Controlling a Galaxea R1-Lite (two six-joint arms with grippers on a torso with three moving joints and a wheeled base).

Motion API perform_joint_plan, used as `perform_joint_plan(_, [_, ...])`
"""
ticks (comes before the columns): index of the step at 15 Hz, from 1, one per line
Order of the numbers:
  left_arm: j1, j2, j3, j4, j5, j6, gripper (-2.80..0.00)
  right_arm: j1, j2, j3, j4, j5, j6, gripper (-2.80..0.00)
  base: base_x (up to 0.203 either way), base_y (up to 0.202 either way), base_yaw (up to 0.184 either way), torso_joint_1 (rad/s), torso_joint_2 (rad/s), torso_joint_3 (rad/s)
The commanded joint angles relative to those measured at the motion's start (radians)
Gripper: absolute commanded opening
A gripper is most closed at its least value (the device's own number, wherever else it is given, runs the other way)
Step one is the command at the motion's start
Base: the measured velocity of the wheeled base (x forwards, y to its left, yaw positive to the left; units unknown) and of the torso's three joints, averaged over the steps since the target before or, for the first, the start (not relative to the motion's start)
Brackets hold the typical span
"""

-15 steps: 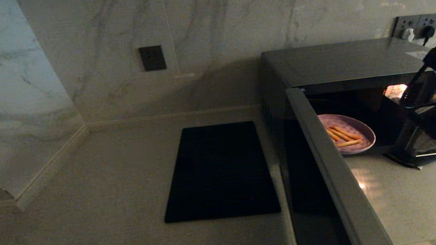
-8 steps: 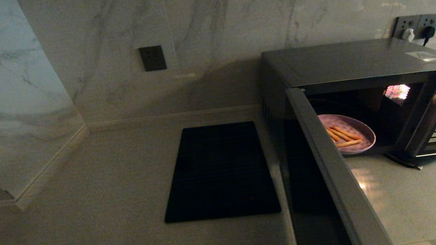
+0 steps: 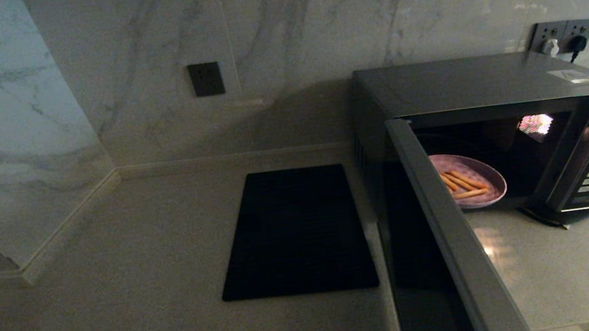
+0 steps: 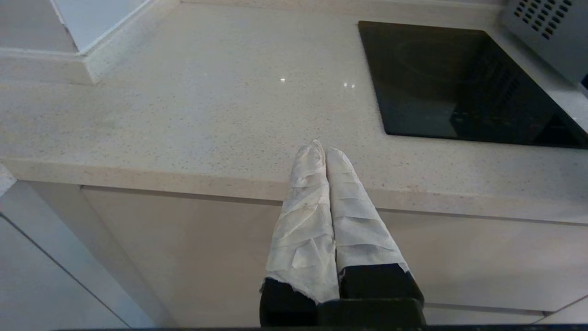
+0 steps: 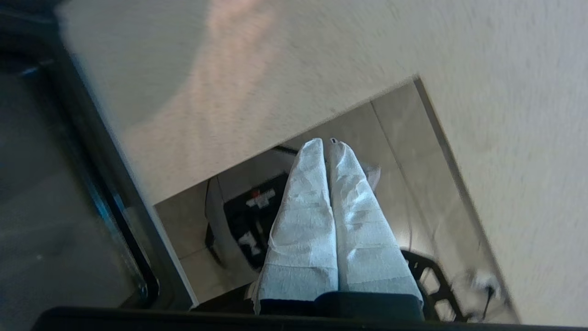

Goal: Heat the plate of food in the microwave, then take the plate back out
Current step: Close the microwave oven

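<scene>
Head view: microwave [image 3: 487, 85] standing with door swung open.
Plate of food [image 3: 470, 177] is sitting inside; my right gripper [image 5: 327, 143] and left gripper [image 4: 324, 149] are both pinching closed, empty.

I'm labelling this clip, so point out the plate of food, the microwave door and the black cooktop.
plate of food [image 3: 481, 185]: head view, bare lilac rim beside the sticks.
microwave door [image 3: 448, 225]: head view, top edge of the open door.
black cooktop [image 3: 297, 232]: head view, middle of the slab.

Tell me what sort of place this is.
Most likely a home kitchen: a microwave with its door open and a plate of food inside, a flat black cooktop set into a speckled stone counter, and marble wall panels.
</scene>
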State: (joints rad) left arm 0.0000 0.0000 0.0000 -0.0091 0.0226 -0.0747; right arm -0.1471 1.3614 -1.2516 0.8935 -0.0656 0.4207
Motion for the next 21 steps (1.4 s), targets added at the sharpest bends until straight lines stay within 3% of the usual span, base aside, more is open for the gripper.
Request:
perform_joint_plan(1, [0.0, 0.0, 0.0, 0.0, 0.0, 0.0, -2.8, 0.015, -0.033, -0.025, 0.004, 0.0, -0.008, -2.8, 0.0, 0.0, 0.0, 0.0, 0.0, 0.0])
perform_joint_plan(6, [0.0, 0.0, 0.0, 0.0, 0.0, 0.0, -2.8, 0.146, -0.064, -0.115, 0.004, -0.003, 0.001, -2.8, 0.0, 0.0, 0.0, 0.0, 0.0, 0.0])
perform_joint_plan(11, [0.0, 0.002, 0.0, 0.0, 0.0, 0.0, -2.8, 0.355, -0.069, -0.324, 0.005, -0.021, 0.166, -2.8, 0.0, 0.0, 0.0, 0.0, 0.0, 0.0])
perform_joint_plan(17, [0.0, 0.0, 0.0, 0.0, 0.0, 0.0, -2.8, 0.653, -0.033, -0.38, 0.01, -0.2, 0.26, -2.8, 0.0, 0.0, 0.0, 0.0, 0.0, 0.0])
perform_joint_plan(21, [0.0, 0.002, 0.0, 0.0, 0.0, 0.0, -2.8, 0.846, -0.014, -0.384, 0.018, -0.245, 0.3, -2.8, 0.0, 0.0, 0.0, 0.0, 0.0, 0.0])
